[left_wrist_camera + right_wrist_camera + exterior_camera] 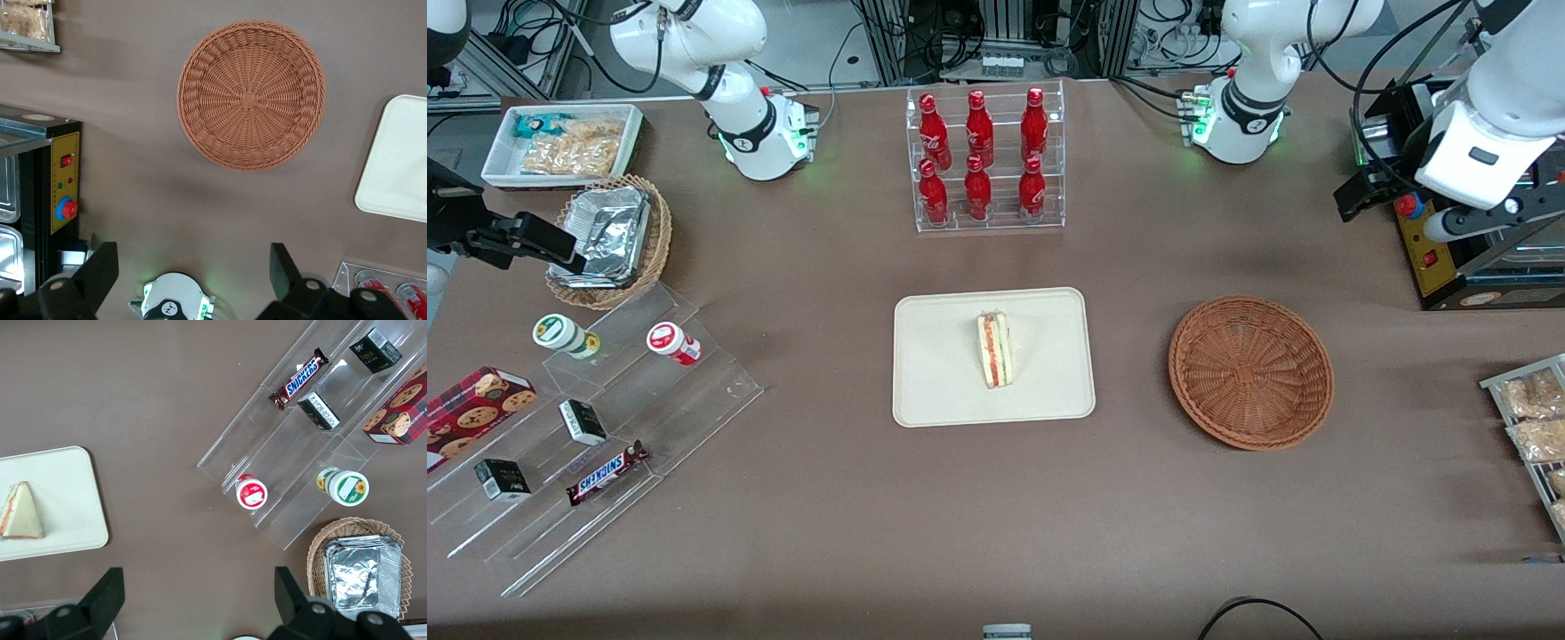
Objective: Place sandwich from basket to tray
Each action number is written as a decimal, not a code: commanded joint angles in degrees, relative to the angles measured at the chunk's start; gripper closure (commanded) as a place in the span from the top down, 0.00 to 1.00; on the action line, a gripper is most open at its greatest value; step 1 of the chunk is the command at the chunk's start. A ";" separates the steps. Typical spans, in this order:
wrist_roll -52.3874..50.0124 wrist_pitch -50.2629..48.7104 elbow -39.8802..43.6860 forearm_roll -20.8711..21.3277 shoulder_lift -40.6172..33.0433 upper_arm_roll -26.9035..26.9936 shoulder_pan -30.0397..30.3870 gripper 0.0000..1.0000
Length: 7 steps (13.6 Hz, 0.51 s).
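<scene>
Gripper: the left arm's gripper (190, 267) hangs high above the table at the working arm's end, its 2 fingers (100, 267) spread wide with nothing between them; in the front view it shows as a dark claw (1360, 191) in the air.
Next to it: a black box with a yellow panel (1427, 244) and red buttons stands on the table just beside the gripper.
Nearby shelf: a rack of snack packets (1534, 427) sits at the table edge, nearer the front camera than the box.
Basket: the round reddish-brown basket (1251, 372) lies under the gripper's wrist camera, bare inside.
Tray: the cream tray (943, 391) lies mid-table, beside the basket but apart from it.
Sandwich: the sandwich (993, 348) stands on the tray, red and green layers facing up, well apart from the gripper.
Bottles: 6 red bottles (978, 156) stand in a clear rack, farther from the front camera than the tray.
Parked end: a tan basket of foil containers (609, 236) and clear steps with a Snickers bar (607, 473).
</scene>
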 commanded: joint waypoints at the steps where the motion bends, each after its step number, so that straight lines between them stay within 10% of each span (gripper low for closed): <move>1: 1.50 0.88 3.53 -0.95 2.73 0.03 0.86 1.00; 7: 10.90 3.51 7.32 -0.95 6.35 2.40 0.95 1.00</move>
